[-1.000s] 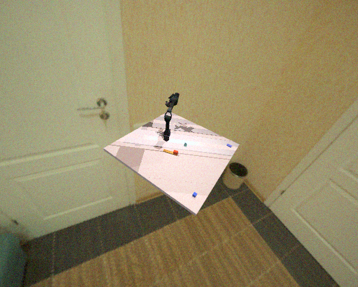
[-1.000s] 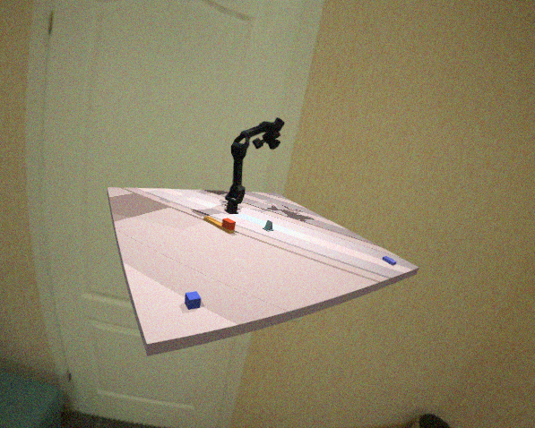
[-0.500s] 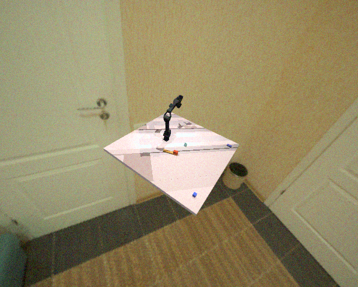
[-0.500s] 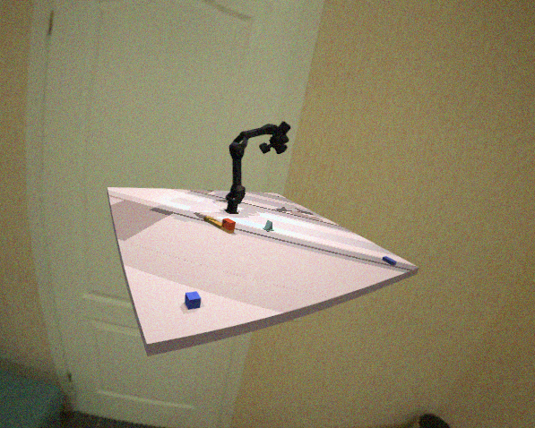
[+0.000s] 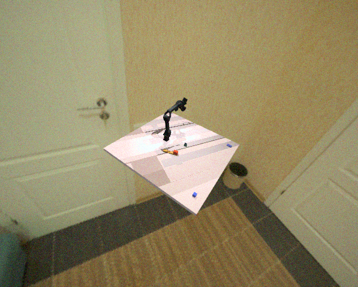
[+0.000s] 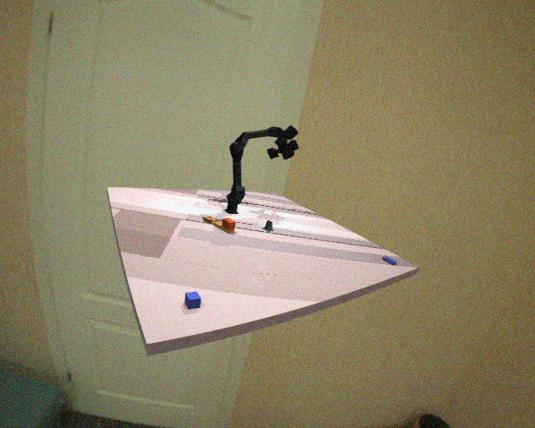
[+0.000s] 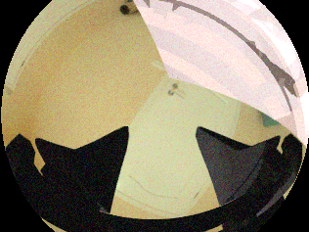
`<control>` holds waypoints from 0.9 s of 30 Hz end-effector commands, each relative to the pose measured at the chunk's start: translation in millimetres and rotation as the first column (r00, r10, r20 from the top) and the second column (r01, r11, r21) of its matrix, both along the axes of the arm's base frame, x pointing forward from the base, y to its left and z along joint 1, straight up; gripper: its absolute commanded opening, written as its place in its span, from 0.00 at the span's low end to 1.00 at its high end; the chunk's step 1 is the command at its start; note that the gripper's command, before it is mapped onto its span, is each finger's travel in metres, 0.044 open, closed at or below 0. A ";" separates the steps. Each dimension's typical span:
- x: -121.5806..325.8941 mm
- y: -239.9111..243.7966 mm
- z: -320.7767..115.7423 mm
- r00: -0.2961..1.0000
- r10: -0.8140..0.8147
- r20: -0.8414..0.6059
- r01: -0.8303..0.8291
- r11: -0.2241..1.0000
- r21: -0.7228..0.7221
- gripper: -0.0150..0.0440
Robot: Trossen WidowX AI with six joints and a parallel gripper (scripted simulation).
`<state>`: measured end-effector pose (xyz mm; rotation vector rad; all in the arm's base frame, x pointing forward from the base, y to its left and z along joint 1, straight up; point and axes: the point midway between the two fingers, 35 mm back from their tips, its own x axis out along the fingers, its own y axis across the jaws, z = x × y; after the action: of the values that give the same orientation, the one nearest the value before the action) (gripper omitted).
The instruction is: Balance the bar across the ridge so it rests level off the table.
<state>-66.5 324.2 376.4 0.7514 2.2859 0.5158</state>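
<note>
The orange-yellow bar (image 5: 167, 151) (image 6: 211, 220) lies on the table (image 5: 197, 172) (image 6: 281, 257) near the arm's base. A red block (image 5: 176, 152) (image 6: 228, 224) sits at one end of it. The small dark teal ridge (image 5: 185, 145) (image 6: 268, 226) stands on the table a short way to the right of the bar, with nothing across it. My gripper (image 7: 163, 131) is open and empty. It is high above the table, well away from the bar and the ridge. Neither of them shows in the wrist view.
A blue cube (image 5: 194, 194) (image 6: 192, 300) stands near the front corner of the table. A small blue block (image 5: 229, 145) (image 6: 389, 260) lies near the right corner. Shadows and bright patches cross the table top.
</note>
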 end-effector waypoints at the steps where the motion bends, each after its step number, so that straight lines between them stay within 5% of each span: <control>1: 21.1 4.8 -9.2 0.997 -0.077 0.006 0.077 0.996 -0.036 0.79; 27: 165.0 -5.0 -52.8 0.844 -0.531 0.075 0.535 0.824 -0.186 0.79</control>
<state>83.3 323.7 330.7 1.1770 1.9773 0.0878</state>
